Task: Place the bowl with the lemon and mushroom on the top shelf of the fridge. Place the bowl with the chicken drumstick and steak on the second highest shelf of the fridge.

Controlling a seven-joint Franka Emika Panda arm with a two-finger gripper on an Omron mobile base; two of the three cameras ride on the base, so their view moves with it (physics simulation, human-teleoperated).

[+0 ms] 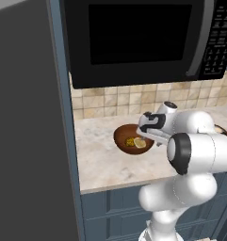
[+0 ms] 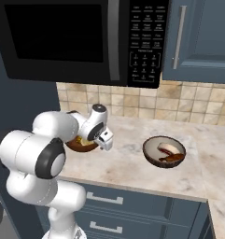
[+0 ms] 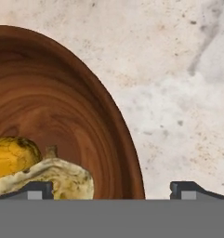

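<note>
The large reddish-brown bowl (image 1: 125, 137) holding the lemon (image 3: 11, 158) and mushroom (image 3: 55, 179) sits on the marble counter (image 1: 105, 162). My gripper (image 1: 147, 135) hangs open just above the bowl's right rim (image 3: 132, 167). One fingertip (image 3: 36, 189) is over the inside and the other fingertip (image 3: 190, 189) is over the counter outside. The smaller dark bowl (image 2: 164, 151) with the chicken drumstick and steak rests further right on the counter. In the right base view my arm partly covers the big bowl (image 2: 79, 144), with the gripper (image 2: 105, 140) at its edge. The fridge (image 1: 25, 141) stands at the left, and its top shelf and second highest shelf are hidden.
A black microwave (image 1: 138, 40) hangs low over the counter, above the bowls. A tiled backsplash (image 2: 179, 102) runs behind. Blue wall cabinet (image 2: 198, 39) at upper right; blue drawers (image 2: 132, 207) lie below the counter edge.
</note>
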